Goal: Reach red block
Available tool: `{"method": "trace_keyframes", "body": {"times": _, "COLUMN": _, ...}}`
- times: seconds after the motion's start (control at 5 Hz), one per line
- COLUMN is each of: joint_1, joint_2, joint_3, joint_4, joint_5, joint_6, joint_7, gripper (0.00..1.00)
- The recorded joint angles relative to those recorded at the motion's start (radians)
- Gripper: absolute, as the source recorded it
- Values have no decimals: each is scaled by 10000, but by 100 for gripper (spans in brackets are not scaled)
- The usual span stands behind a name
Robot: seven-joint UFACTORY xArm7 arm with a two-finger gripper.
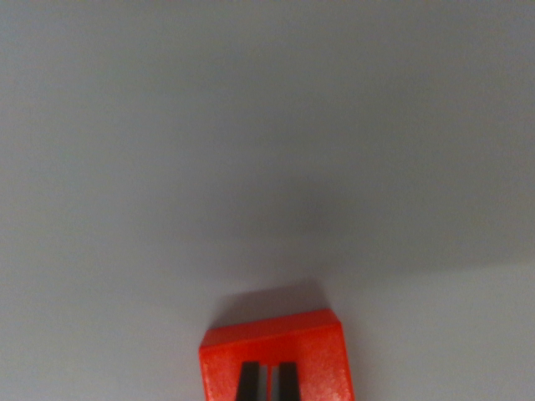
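The red block (280, 338) lies at the bottom centre of the wrist view on a plain grey surface, its top face and far side showing. Two dark fingertips (248, 383) of my gripper (267, 383) rise from the bottom edge right in front of the block's top face. They stand close together with only a thin sliver between them, shut and holding nothing. The block's lower part is cut off by the frame edge.
The pale grey surface (267, 125) fills the rest of the view. A soft shadow band crosses it just beyond the block.
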Motion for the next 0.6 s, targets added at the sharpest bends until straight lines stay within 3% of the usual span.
{"method": "trace_keyframes", "body": {"times": 0.6, "joint_1": -18, "joint_2": 43, "joint_3": -15, "joint_4": -71, "joint_5": 0, "joint_6": -110, "joint_7": -5, "gripper": 0}}
